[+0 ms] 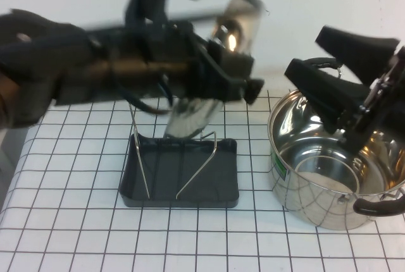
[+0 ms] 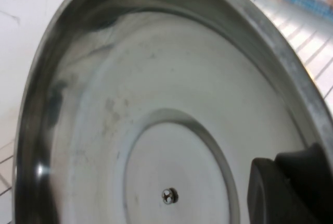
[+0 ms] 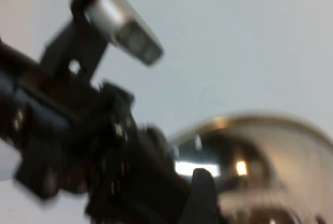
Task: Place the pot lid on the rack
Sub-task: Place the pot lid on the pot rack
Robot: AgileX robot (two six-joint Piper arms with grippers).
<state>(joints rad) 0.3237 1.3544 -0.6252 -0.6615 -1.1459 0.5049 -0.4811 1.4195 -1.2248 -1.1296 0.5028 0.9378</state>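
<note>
Left gripper (image 1: 243, 76) holds pot lid (image 1: 196, 111) above rack (image 1: 180, 174); right gripper (image 1: 345, 111) over pot (image 1: 316, 177)

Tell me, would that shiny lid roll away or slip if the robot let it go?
Probably. The pot lid is round and held on edge above the rack, so it could roll or topple. Its polished steel looks slippery, so the left gripper likely needs a firm hold. It looks stiff, not floppy. The right gripper hovers over the pot.

A deep steel pot (image 1: 329, 177) stands on the gridded table (image 1: 76, 234).
</note>
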